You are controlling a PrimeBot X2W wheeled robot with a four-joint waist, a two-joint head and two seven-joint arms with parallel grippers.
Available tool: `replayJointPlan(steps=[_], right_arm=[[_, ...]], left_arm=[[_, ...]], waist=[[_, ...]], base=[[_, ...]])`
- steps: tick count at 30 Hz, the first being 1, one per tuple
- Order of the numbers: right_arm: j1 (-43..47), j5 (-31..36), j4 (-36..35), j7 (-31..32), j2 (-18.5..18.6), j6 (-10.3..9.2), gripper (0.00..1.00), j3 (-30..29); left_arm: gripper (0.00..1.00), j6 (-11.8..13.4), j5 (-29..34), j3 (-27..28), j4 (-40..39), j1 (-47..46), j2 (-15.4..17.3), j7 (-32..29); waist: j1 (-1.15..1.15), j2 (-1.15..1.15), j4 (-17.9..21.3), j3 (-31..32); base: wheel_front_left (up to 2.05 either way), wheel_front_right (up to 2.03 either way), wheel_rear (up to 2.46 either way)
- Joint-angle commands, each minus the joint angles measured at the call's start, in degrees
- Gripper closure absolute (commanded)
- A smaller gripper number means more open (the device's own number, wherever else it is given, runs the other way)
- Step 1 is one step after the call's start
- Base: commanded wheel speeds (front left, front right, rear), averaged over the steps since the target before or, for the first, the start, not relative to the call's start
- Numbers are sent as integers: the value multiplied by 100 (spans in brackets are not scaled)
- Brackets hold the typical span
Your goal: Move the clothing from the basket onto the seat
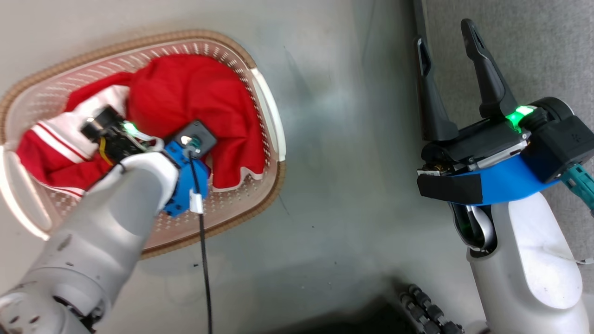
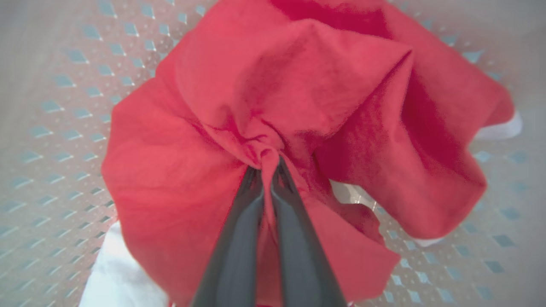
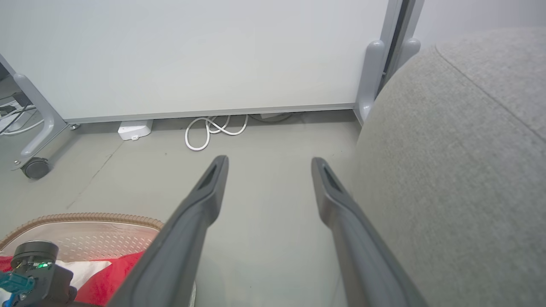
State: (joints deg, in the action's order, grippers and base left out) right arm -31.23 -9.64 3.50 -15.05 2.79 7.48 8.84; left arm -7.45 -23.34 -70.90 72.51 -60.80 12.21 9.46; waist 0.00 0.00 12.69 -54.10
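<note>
The basket (image 1: 267, 139) stands on the floor at the left, cream with a brown rim. Inside lies the clothing: a plain red garment (image 1: 195, 97) on top and a red piece with white striped trim (image 1: 55, 144) at the left. My left arm reaches down into the basket. In the left wrist view my left gripper (image 2: 268, 164) is shut on a bunched fold of the plain red garment (image 2: 298, 85), which drapes around the fingers. My right gripper (image 1: 445, 32) hangs open beside the grey seat (image 1: 533, 46), holding nothing. The seat (image 3: 460, 170) fills the right wrist view's right side.
The basket's rim (image 3: 85, 218) shows at the right wrist view's lower left. A white panel on castor legs (image 3: 38, 167) stands beyond, with a coiled white cable (image 3: 213, 130) and a small white box (image 3: 134, 130) beneath it. Grey floor lies between basket and seat.
</note>
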Motion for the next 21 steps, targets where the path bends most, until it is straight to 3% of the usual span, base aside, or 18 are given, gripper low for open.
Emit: replayJointPlan(steps=[1, 16, 21], right_arm=[[34, 28, 23, -20, 18, 3, 0, -17], [372, 288, 373, -20, 18, 2, 0, -187], [553, 388, 497, -20, 19, 3, 0, -288]], left_arm=[[100, -3, -25, -13, -33, 48, -38, 60], [100, -3, -585, -70, -550, 548, -515, 574], [100, 13, -643, 204, -1130, 765, -525, 578]], waist=[[0, 0, -82, 140], [0, 0, -561, 1340], [0, 0, -746, 1787]], base=[[0, 0, 0], [0, 0, 0], [0, 0, 0]])
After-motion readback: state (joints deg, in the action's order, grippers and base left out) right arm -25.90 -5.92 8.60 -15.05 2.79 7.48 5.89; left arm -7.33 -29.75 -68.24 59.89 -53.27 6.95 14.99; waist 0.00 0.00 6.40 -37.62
